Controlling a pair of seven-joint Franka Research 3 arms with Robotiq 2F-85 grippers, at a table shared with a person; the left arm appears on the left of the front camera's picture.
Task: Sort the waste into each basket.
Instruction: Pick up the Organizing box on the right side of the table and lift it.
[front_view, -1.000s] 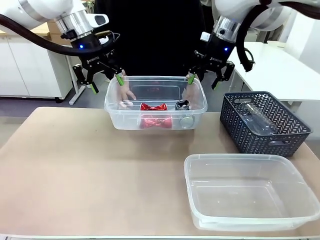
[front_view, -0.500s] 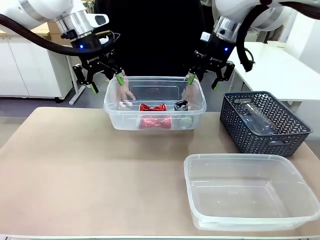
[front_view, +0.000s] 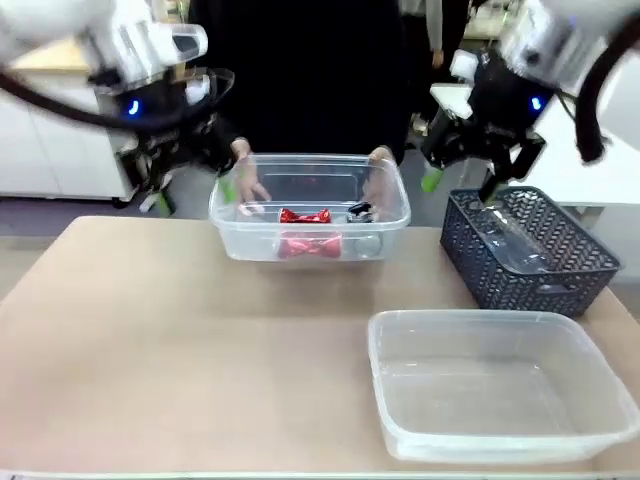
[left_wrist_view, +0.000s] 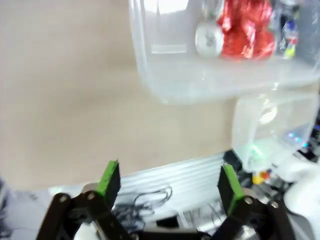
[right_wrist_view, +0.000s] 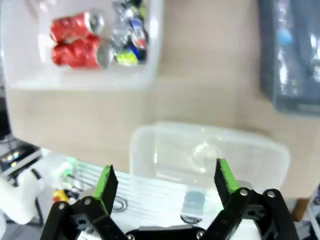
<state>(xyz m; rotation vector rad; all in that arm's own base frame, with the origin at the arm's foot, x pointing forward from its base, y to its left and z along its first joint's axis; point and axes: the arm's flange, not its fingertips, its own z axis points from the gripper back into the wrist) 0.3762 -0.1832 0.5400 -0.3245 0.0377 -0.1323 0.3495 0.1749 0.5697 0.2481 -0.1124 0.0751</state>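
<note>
Plain tan table (front_view: 180, 340), three things sitting right on it: far tub (front_view: 235, 235) at the far edge, about mid-table, grey basket (front_view: 520, 275) at far right, and near tub (front_view: 480, 440) at near right, just in front of that basket.

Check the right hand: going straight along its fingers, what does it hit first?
Probably the empty clear tub, which lies ahead of the right hand between its open fingers; depth is unclear.

The front camera looks obliquely down across the worktop (front_view: 150, 330) toward the person at the frame's top. Both wrist cameras look steeply down from well above it, and both show the can-holding tub (front_view: 235, 235) along their upper edge.
</note>
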